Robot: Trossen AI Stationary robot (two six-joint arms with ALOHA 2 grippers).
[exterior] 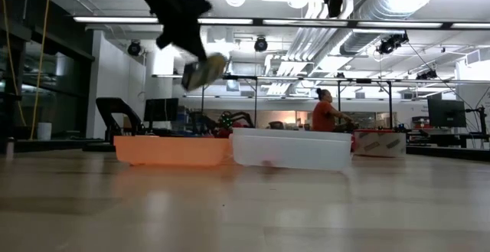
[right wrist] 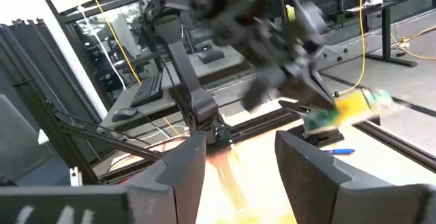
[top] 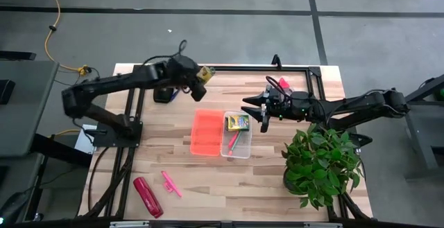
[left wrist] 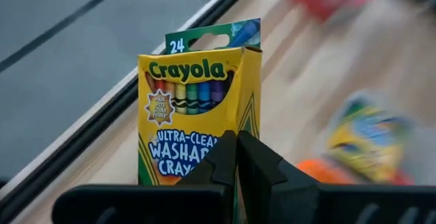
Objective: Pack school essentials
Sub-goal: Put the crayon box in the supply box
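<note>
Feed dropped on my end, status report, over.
Left pincer shut on a crayon box, in the air near the orange lid. Right pincer open, above the clear bin. Path clear.

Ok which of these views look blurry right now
Left wrist view: crayon box sharp, table behind it smeared. Right wrist view: the left arm's tool and its box streaked by motion. Low view: that box slightly blurred. High view: steady.
</note>
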